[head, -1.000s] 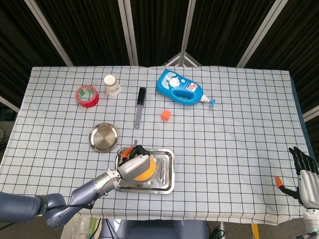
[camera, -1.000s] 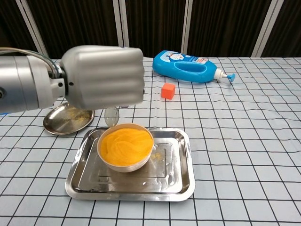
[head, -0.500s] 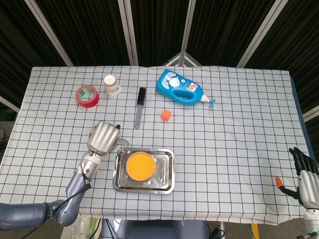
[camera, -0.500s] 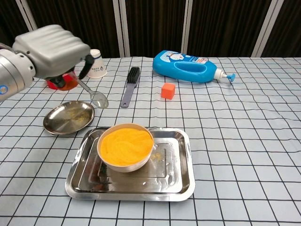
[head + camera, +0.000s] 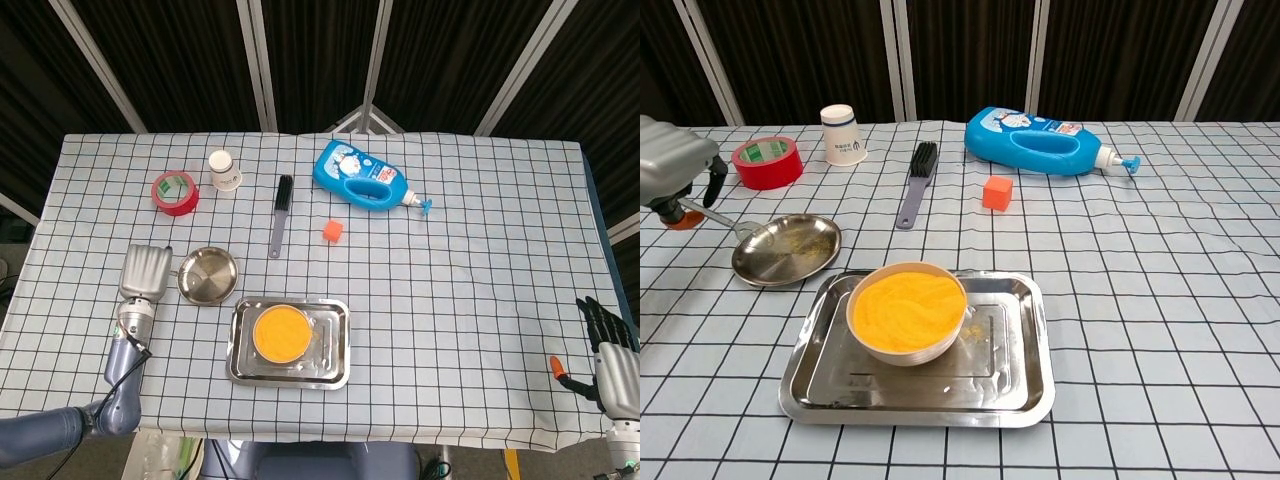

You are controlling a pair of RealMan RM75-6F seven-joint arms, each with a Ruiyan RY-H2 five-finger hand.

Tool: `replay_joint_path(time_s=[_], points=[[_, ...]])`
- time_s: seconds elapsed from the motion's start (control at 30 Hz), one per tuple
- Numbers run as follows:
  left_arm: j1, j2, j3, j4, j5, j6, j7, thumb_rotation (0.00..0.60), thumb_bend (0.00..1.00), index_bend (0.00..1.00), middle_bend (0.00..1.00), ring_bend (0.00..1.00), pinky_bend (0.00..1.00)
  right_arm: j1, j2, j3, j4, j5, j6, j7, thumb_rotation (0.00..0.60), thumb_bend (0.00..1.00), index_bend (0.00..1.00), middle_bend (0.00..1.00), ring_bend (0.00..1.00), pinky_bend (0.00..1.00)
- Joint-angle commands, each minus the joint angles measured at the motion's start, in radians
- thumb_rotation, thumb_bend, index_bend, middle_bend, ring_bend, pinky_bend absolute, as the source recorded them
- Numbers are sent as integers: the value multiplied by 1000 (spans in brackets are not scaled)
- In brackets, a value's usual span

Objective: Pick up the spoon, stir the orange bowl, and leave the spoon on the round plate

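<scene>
The spoon (image 5: 725,222) was pinched in the left hand (image 5: 672,172), its thin handle running out from under the fingers and its bowl end reaching the near rim of the round plate (image 5: 787,249); whether the tip touched the metal could not be told. In the head view that hand (image 5: 146,272) sat just beside the plate (image 5: 208,275), on the side away from the tray. The plate carried a scatter of yellowish specks.

Past the plate from the hand, and nearer the robot, the orange bowl (image 5: 906,310) stood in the steel tray (image 5: 1020,378), toward the tray's hand-side end, filled with orange stuff.

Farther from the robot than the hand lay the red tape roll (image 5: 767,162) and an upturned paper cup (image 5: 843,134) — the tape closest. Beyond those, away from the hand across the checked tablecloth (image 5: 1160,280), came a black brush (image 5: 915,182), a small orange cube (image 5: 997,192) and a blue bottle (image 5: 1040,140) lying on its side.

The right hand (image 5: 612,350) showed only in the head view, well apart at the table's opposite near corner, dark fingers spread and holding nothing
</scene>
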Motion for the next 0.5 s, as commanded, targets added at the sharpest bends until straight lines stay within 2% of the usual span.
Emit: replay_joint_path(time_s=[0.03, 0.3, 0.5], points=[[3, -19, 2, 22, -17, -12, -9, 600, 598, 802, 1000, 1000, 1000, 0, 1, 0, -1, 1, -2, 1, 600, 393, 0, 0, 0, 0], [-8, -70, -4, 65, -24, -8, -6, 600, 584, 792, 1000, 1000, 1000, 0, 2, -1, -3, 0, -3, 6, 600, 394, 0, 0, 0, 0], [-25, -104, -21, 85, -39, -6, 11, 600, 533, 774, 1000, 1000, 1000, 0, 4, -1, -4, 2, -6, 10, 600, 393, 0, 0, 0, 0]])
